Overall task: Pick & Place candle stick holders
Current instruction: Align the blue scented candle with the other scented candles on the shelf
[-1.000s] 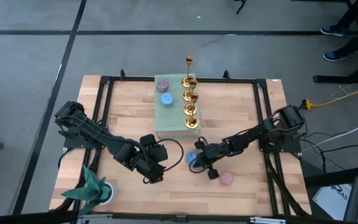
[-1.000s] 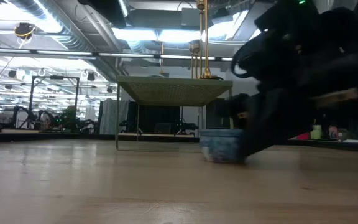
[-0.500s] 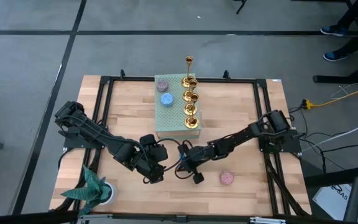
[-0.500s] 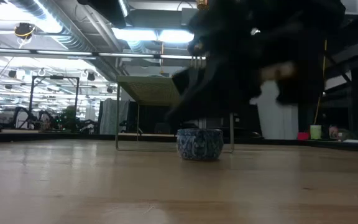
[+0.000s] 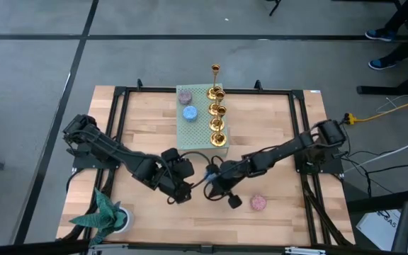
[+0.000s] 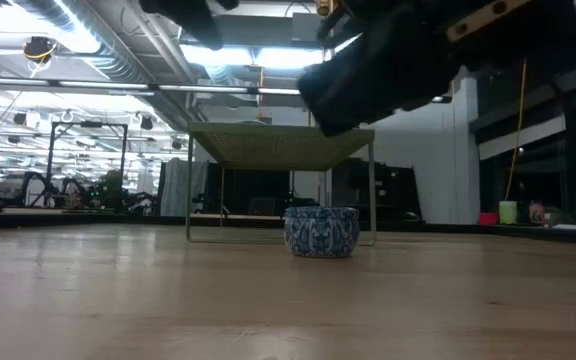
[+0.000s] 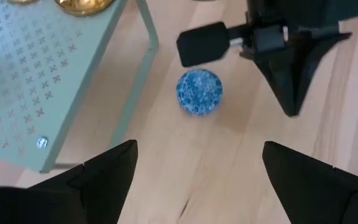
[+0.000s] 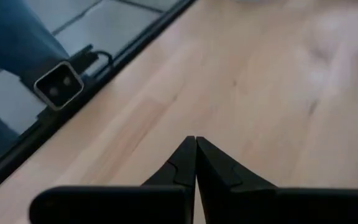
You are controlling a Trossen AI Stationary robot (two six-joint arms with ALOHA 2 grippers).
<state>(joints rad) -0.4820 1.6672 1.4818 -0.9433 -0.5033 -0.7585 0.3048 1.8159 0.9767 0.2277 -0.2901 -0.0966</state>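
Two grippers (image 5: 178,185) (image 5: 217,185) flank blue disc (image 5: 209,172); left gaping, right pinched closed.

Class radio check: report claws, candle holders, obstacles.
Left claw open, right claw shut, both empty. Candle stick holders untouched on green stand. Blue disc between claws.

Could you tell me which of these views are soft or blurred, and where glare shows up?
Low view: the blue patterned bowl is fairly crisp, the arm above it a dark blur, ceiling lights glaring. Left wrist view: the green perforated stand and claw fingers look soft. High view: even light, gold candle stick holders glinting.
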